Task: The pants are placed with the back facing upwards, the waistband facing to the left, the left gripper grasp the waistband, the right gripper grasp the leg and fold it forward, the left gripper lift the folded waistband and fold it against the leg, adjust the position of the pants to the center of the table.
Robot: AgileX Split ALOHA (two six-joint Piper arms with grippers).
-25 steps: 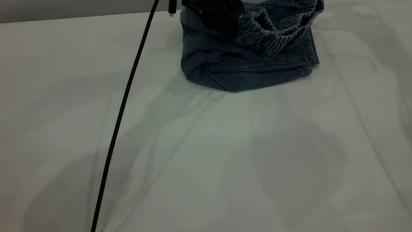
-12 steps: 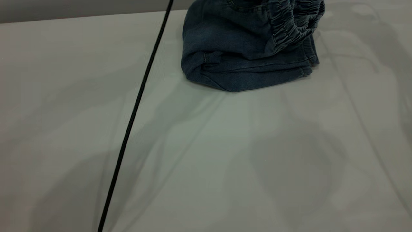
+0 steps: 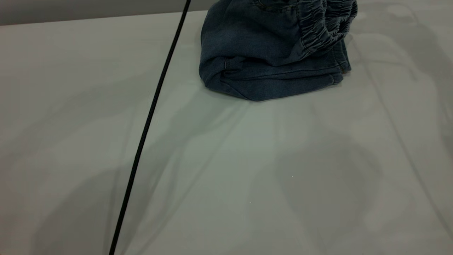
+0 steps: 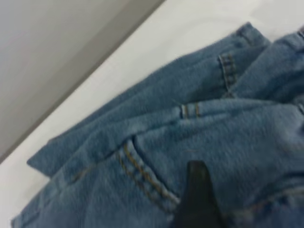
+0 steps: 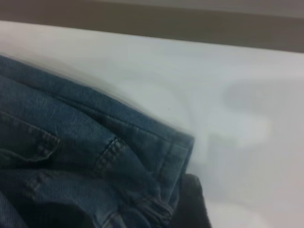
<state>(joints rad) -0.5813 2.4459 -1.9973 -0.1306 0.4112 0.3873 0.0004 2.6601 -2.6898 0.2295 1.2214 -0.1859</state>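
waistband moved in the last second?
Yes. The waistband has shifted slightly on the folded pants, whose front fold has kept its place on the table.

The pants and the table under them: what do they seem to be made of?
The pants look like soft, washed blue denim: faded patches, tan topstitching in the wrist views, and a puckered elastic waistband. The table looks like a smooth, matte pale grey surface; whether laminate or cloth-covered cannot be told.

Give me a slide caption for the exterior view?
Folded denim pants, waistband on top, sit near the table's far edge.
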